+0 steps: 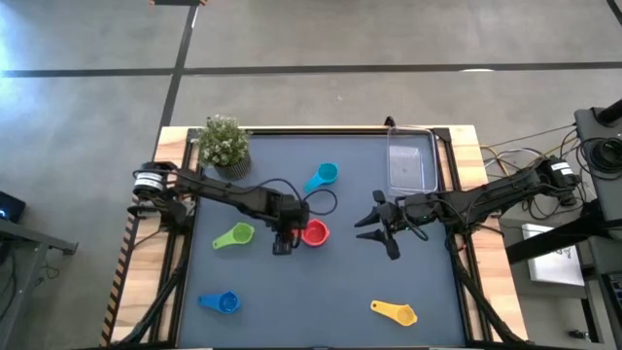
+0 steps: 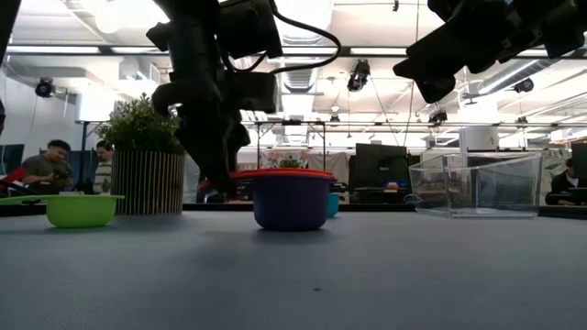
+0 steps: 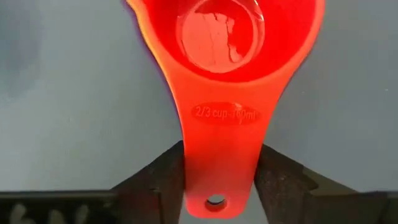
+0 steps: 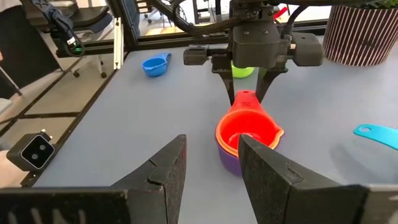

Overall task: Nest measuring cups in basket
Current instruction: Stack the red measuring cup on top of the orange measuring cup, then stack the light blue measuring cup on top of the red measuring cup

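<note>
A red measuring cup [image 1: 315, 233] sits nested on a purple cup [image 2: 292, 203] at mid-table, with an orange rim [image 4: 219, 138] showing between them. My left gripper [image 1: 283, 243] stands over the red cup's handle, opening around it. My right gripper [image 1: 377, 226] is open and empty, raised to the right of the stack, which it sees between its fingers [image 4: 211, 168]. The clear basket [image 1: 411, 160] stands at the far right. The light blue [image 1: 324, 175], green [image 1: 233, 236], blue [image 1: 222, 302] and yellow [image 1: 396, 311] cups lie loose on the mat. My left gripper has the red cup's flat handle [image 3: 221, 155] between its two open fingers [image 3: 166, 180], near the free end with the hanging hole. The fingers come from above, pointing down, and lie across the handle. The red cup sits level in the stack, which rests on the table.
A potted green plant [image 1: 224, 146] stands at the far left corner. The wooden table frame [image 1: 466, 146] borders the dark mat. People sit in the room beyond the table [image 2: 46, 165].
</note>
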`<state>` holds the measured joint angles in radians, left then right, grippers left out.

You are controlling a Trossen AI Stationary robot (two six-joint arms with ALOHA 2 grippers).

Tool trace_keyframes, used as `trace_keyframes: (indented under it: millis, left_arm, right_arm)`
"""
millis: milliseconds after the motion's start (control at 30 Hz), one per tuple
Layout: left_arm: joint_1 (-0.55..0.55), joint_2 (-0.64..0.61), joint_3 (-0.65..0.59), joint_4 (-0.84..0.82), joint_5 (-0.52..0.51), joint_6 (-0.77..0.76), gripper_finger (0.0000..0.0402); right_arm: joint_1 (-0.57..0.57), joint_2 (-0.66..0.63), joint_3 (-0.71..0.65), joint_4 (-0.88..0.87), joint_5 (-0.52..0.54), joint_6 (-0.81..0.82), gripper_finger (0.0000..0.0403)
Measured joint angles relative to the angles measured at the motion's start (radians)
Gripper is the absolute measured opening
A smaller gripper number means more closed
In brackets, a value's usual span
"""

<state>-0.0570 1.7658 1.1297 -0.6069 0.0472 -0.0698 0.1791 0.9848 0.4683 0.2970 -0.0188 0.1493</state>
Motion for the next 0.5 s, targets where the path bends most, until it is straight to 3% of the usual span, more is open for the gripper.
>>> trace_keyframes:
  millis: [233,500]
  left_arm:
    - [-0.001,-0.073,0.000,-0.093,0.050,-0.020,0.0242]
    - [-0.011,-0.251,-0.017,-0.097,0.014,-0.043,0.0252]
  right_arm:
    - [0.000,0.000,0.000,-0.003,0.000,0.010,0.0134]
    - [-0.001,0.000,0.000,-0.002,0.022,0.009,0.0134]
